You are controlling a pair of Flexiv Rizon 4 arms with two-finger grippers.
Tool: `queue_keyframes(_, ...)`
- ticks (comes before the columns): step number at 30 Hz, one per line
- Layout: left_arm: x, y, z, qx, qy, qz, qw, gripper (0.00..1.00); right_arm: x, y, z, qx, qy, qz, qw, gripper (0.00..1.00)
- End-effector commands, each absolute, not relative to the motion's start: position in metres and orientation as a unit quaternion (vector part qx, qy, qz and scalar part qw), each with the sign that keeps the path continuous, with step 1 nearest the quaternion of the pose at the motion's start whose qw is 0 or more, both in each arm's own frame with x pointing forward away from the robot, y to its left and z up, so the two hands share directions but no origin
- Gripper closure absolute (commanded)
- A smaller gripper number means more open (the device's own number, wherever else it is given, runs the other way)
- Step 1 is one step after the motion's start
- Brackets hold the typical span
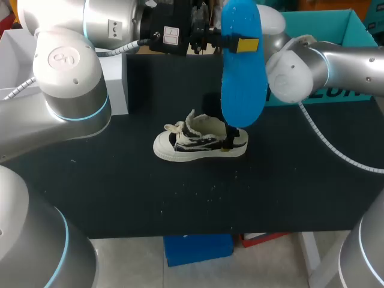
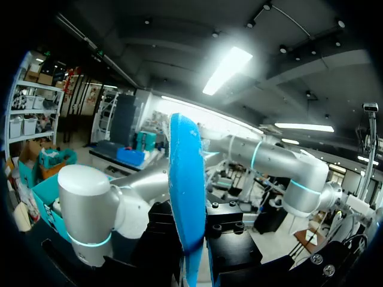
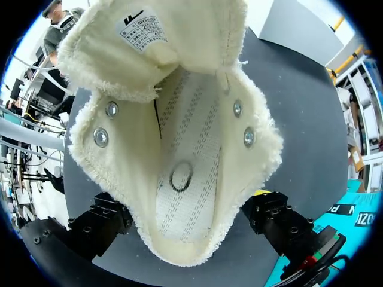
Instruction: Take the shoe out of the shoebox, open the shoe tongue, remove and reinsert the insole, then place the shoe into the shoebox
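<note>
A small white and black canvas shoe (image 1: 201,141) stands upright on the black table (image 1: 120,180), toe to the left, tongue pulled open. A blue insole (image 1: 242,72) hangs upright above its heel, my left gripper (image 1: 240,44) shut on the upper part. Seen edge-on in the left wrist view, the insole (image 2: 187,191) rises from between that gripper's (image 2: 194,254) fingers. My right gripper (image 3: 185,224) stands open astride the shoe's heel, looking down into the shoe (image 3: 179,149), where the bare cream inner sole shows. In the head view the insole mostly hides the right gripper (image 1: 230,140).
The teal shoebox (image 1: 327,27) stands at the table's back right, behind my right arm (image 1: 300,75); its corner (image 3: 353,218) shows beside the right gripper. A white box (image 1: 117,81) sits at the back left. Bare black table lies in front of the shoe.
</note>
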State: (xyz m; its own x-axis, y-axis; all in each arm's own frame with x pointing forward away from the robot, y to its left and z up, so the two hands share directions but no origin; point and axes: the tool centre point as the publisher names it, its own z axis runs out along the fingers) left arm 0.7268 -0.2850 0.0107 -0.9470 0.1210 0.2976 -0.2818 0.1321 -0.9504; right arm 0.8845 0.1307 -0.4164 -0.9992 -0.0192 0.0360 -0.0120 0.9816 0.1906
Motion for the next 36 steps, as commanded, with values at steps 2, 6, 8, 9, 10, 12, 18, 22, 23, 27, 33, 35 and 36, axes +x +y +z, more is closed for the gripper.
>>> queue_keyframes(2, 0.726, -0.286, 0.01, 0.056, -0.737, 0.657, 0.152, 1.0, 0.879, 0.117, -0.42, 0.005, -0.986, -0.166, 0.006, 0.0)
queue_keyframes(6, 0.726, -0.286, 0.01, 0.056, -0.737, 0.657, 0.152, 1.0, 0.878, 0.116, -0.419, 0.008, -0.978, -0.209, -0.001, 0.0)
queue_keyframes(8, 0.726, -0.286, 0.01, 0.056, -0.737, 0.657, 0.152, 1.0, 0.878, 0.116, -0.419, 0.011, -0.976, -0.217, 0.002, 0.0)
queue_keyframes(9, 0.726, -0.286, 0.01, 0.056, -0.737, 0.657, 0.152, 1.0, 0.877, 0.116, -0.42, 0.016, -0.976, -0.218, 0.003, 0.0)
queue_keyframes(10, 0.726, -0.286, 0.01, 0.056, -0.737, 0.657, 0.152, 1.0, 0.877, 0.116, -0.421, 0.017, -0.974, -0.227, 0.003, 0.0)
queue_keyframes(12, 0.726, -0.286, 0.01, 0.056, -0.737, 0.657, 0.152, 1.0, 0.876, 0.116, -0.422, 0.014, -0.968, -0.249, 0.002, 0.0)
queue_keyframes(18, 0.726, -0.286, 0.01, 0.056, -0.737, 0.657, 0.152, 1.0, 0.876, 0.118, -0.427, 0.007, -0.949, -0.314, -0.001, 0.0)
queue_keyframes(22, 0.726, -0.286, 0.01, 0.056, -0.737, 0.657, 0.152, 1.0, 0.875, 0.118, -0.431, -0.003, -0.937, -0.35, -0.006, 0.0)
queue_keyframes(23, 0.726, -0.286, 0.01, 0.056, -0.737, 0.657, 0.152, 1.0, 0.875, 0.118, -0.432, -0.005, -0.935, -0.355, -0.006, 0.0)
queue_keyframes(27, 0.726, -0.286, 0.01, 0.056, -0.737, 0.657, 0.152, 1.0, 0.874, 0.118, -0.436, -0.009, -0.927, -0.375, -0.006, 0.0)
queue_keyframes(33, 0.726, -0.286, 0.01, 0.056, -0.737, 0.657, 0.152, 1.0, 0.873, 0.118, -0.44, -0.01, -0.923, -0.385, 0.005, 0.0)
queue_keyframes(35, 0.726, -0.286, 0.01, 0.056, -0.737, 0.657, 0.152, 1.0, 0.873, 0.118, -0.441, -0.012, -0.921, -0.388, 0.009, 0.0)
queue_keyframes(36, 0.726, -0.286, 0.01, 0.056, -0.737, 0.657, 0.152, 1.0, 0.873, 0.118, -0.442, -0.013, -0.92, -0.391, 0.01, 0.0)
